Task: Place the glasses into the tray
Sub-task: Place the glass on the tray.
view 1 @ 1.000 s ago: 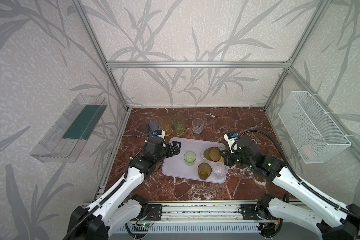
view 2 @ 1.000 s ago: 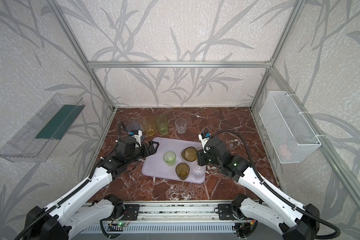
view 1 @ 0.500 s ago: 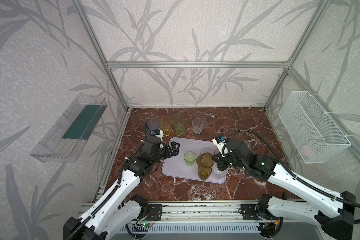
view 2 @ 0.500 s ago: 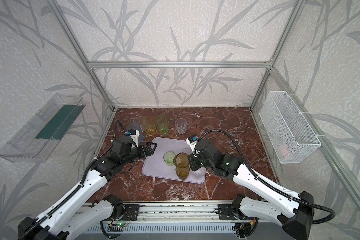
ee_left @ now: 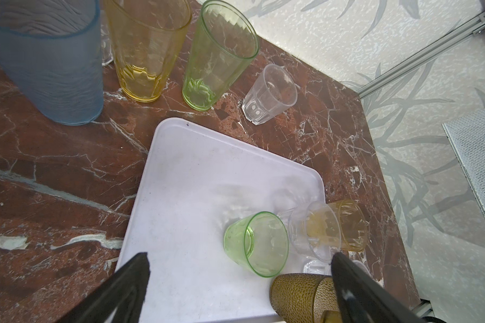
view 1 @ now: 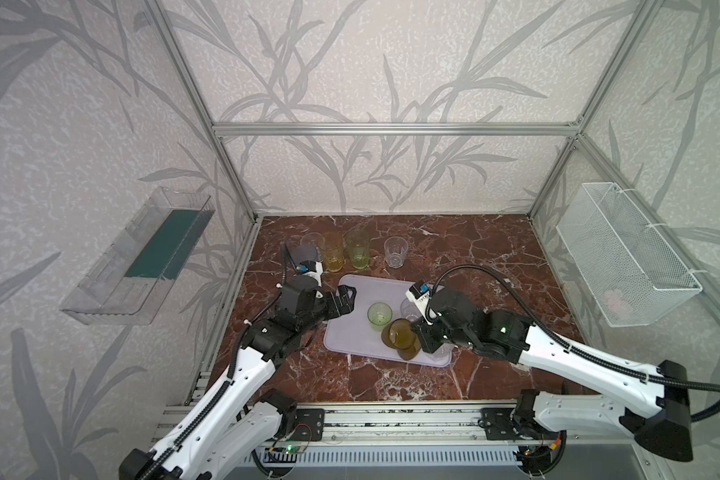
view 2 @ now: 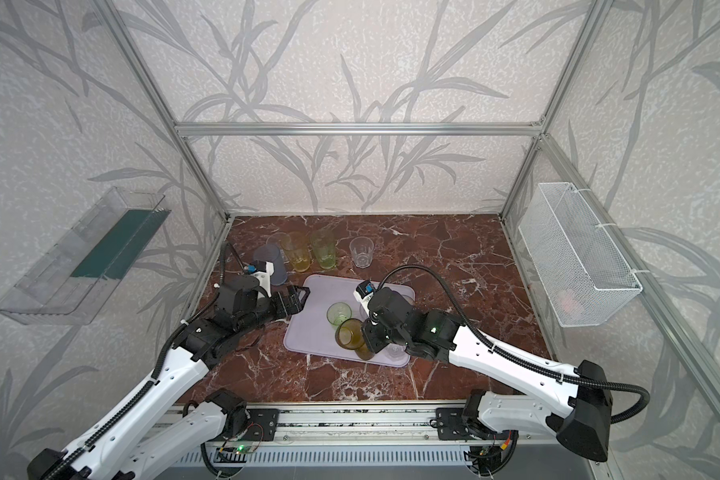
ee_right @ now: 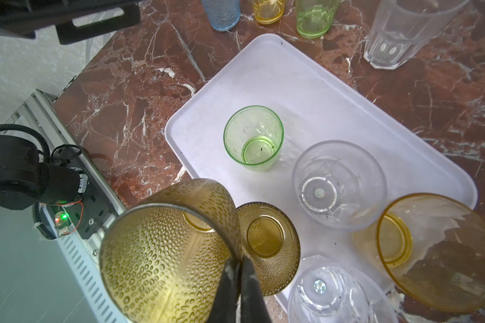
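The red-brown marble tabletop (view 1: 454, 257) is in plain view in both top views. A clear plastic shelf (view 1: 142, 266) hangs on the left wall and a white wire basket (view 1: 624, 253) on the right wall (something pale pink lies in it, too blurred to name).

The tray (view 1: 352, 332) lies flat mid-table, nearer the front rail. Behind it, on bare marble, four glasses stand in a row: the tall grey-blue glass (view 1: 304, 253), the tall yellow glass (view 1: 331, 255), the tall pale-green glass (view 1: 358, 253) and the back clear glass (view 1: 395, 251). A rear clear glass (view 1: 312, 240) shows behind the grey-blue one.

The left gripper (view 1: 347, 300) hangs over the tray's left rim, jaws spread wide and empty. The right gripper (ee_right: 238, 263) is pinched tight on the wall of a dark amber glass (ee_right: 163, 251), holding it tilted over the tray's front part.

Upright on the tray are the second amber glass (ee_right: 266, 237), just beside the held one, the short green glass (ee_right: 254, 137), the middle clear glass (ee_right: 339, 184) and the corner clear glass (ee_right: 339, 293). The short yellow glass (ee_right: 431, 251) sits at the tray's right end (inside the rim or just off it, I cannot tell).

Each clear glass on the tray has a small round mark in its base, too small to read.
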